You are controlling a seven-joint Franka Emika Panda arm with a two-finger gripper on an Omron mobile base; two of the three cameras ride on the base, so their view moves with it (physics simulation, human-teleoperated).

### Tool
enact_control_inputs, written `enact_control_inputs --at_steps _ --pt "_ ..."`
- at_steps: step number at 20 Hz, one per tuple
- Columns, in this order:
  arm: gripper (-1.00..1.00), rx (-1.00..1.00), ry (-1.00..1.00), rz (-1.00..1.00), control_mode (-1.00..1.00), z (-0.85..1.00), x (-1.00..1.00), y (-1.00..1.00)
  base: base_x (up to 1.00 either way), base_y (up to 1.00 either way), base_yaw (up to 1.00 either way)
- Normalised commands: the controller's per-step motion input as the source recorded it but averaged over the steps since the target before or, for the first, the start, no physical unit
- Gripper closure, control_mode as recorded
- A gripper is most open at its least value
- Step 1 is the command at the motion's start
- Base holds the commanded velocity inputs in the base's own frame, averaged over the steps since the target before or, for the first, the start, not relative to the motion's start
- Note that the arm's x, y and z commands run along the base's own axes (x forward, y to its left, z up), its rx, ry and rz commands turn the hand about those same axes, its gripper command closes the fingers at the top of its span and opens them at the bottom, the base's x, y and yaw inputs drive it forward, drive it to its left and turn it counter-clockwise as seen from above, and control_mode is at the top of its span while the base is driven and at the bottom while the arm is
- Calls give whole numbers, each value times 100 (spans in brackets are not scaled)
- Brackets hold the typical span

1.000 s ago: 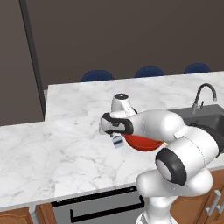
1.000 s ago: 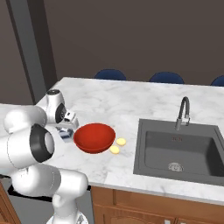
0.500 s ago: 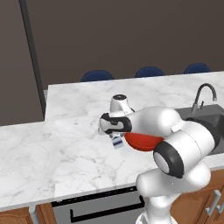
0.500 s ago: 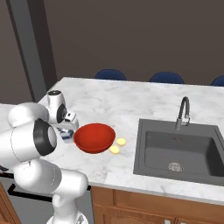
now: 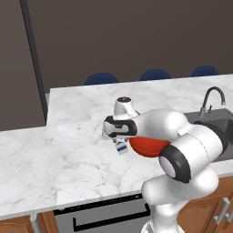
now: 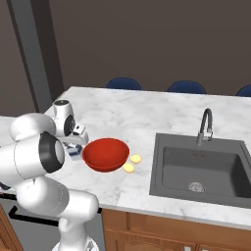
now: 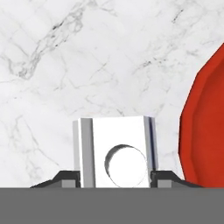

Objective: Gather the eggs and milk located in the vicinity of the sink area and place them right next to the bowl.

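The jaws clench the milk (image 7: 114, 153) from both sides, carton held just beside the red bowl (image 7: 205, 127) over the marble tabletop (image 7: 87, 57), two eggs (image 6: 132, 163) beyond it.

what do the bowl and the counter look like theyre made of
The bowl: glossy red, plain, probably glazed ceramic or plastic; the sheen leaves it open. The counter: white with grey veining, looks like polished marble or a marble-look slab.
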Motion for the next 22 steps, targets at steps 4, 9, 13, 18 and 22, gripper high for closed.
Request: enact_control_inputs --at_steps 4,9,13,18,22 --pt "-100 0 2 0 -100 0 0 0 0 0 0" --pt "-100 0 0 0 -100 0 -1 -5 0 0 0" --pt "-100 0 -1 0 -100 4 -12 -24 0 0 0" --pt "-100 2 -11 0 -100 59 -31 -13 0 0 0" --pt "-100 4 -14 0 -100 85 -55 0 0 0 0"
